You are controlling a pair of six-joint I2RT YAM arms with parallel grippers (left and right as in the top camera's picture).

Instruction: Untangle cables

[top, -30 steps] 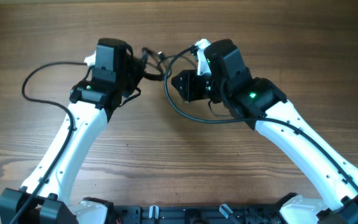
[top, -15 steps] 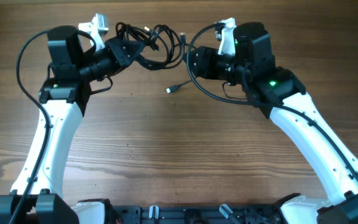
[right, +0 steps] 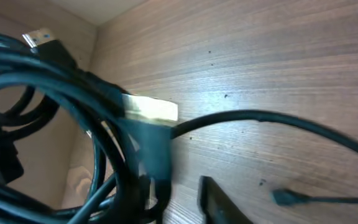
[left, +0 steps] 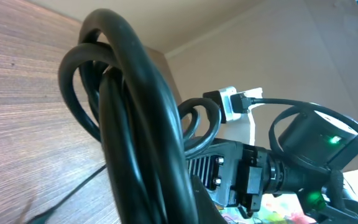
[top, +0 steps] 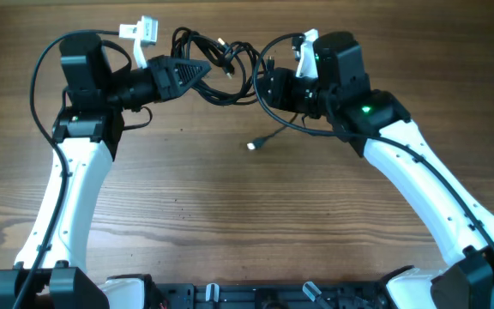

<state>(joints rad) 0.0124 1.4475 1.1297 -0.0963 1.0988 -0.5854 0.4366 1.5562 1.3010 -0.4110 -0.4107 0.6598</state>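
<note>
The cables (top: 221,62) are a tangle of thin black cords held above the table between my two grippers. My left gripper (top: 197,70) is shut on the bundle's left side. In the left wrist view the cords (left: 135,124) fill the centre, right in front of the camera. My right gripper (top: 262,86) is closing on the right side. In the right wrist view its jaws stand close together with strands (right: 104,155) between them, and only one finger (right: 219,199) shows clearly. One loose plug end (top: 254,146) hangs down to the table; it also shows in the right wrist view (right: 284,198).
A thicker black wire (top: 268,124) belonging to the right arm loops below the right gripper. The left arm's own wire (top: 37,81) arcs out at the far left. A white connector (top: 140,30) sits on the left wrist. The wooden table (top: 247,215) lies beneath.
The two grippers were close together a second ago and still are, with the bundle between them. The loose plug end has dropped lower and to the right.
</note>
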